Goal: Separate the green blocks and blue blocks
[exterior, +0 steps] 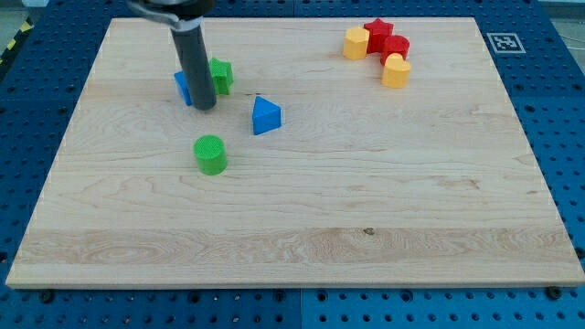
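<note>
My tip (205, 106) stands at the upper left of the board, right in front of a blue block (183, 88) that the rod mostly hides. A green star block (221, 75) sits just right of the rod, close to that blue block. A blue triangular block (266, 115) lies alone to the right of my tip. A green cylinder (210, 153) lies alone below my tip, well apart from it.
At the view's top right sits a cluster: a yellow block (356, 42), a red star (377, 31), a red block (396, 46) and a yellow heart-like block (396, 71). The wooden board (302, 247) lies on a blue perforated table.
</note>
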Available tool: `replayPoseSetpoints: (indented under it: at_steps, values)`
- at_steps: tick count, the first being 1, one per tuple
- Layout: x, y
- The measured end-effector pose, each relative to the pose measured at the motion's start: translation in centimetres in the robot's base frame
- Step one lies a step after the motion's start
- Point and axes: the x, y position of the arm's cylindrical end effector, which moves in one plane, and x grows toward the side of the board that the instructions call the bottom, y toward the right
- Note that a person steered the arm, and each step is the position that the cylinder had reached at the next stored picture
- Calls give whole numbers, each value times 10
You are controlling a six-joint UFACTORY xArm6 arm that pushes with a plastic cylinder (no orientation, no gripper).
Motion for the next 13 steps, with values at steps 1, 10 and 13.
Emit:
replayPoseSetpoints:
  at_steps: [1, 10, 13]
  values:
    - [-31, 0]
    - [-80, 0]
    - [-6, -1]
